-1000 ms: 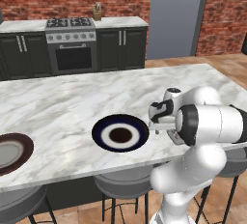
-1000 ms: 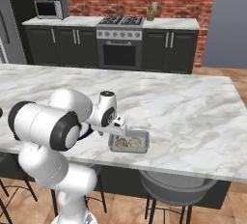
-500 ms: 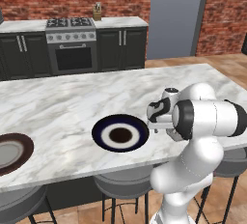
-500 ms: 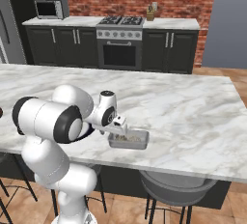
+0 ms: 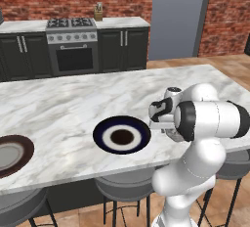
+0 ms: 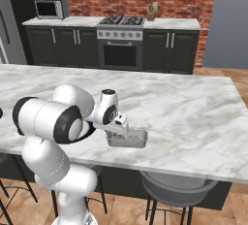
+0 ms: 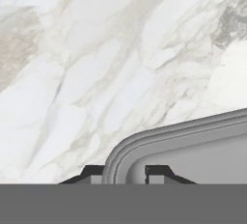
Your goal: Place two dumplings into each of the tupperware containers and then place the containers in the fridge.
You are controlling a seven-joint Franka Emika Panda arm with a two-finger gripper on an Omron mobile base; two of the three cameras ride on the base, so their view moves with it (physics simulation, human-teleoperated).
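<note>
— Which way does the box lie?

— I see the shallow translucent grey plastic tupperware container [image 6: 127, 138] tilted, being lifted off the white marble island counter [image 6: 184, 107], close to its near edge. Its long axis runs along that edge (side to side in the right base view). Inside it I make out pale yellowish-tan dumplings [image 6: 121, 135], though I cannot count them.

— What is around it?

— To the container's left in the left base view sits a round dark-rimmed plate with a white ring and dark centre [image 5: 121, 136], just beside the arm. Farther left of that is a second, brown-rimmed plate [image 5: 10, 154], cut by the frame edge. Grey bar stools [image 6: 175, 190] stand below the counter edge under the container. Well behind it, across the floor, are the black oven with a gas hob [image 6: 119, 47] and a microwave [image 6: 52, 8] on the back counter. From the left base view the white forearm covers the container itself.

— And the hand?

— My two-finger gripper [image 7: 125, 174] is at the container's left end. In the hand view one dark tip stands outside the rounded corner [image 7: 126, 154] and one inside, so the wall sits between them; I read the fingers as closed on that rim.
</note>
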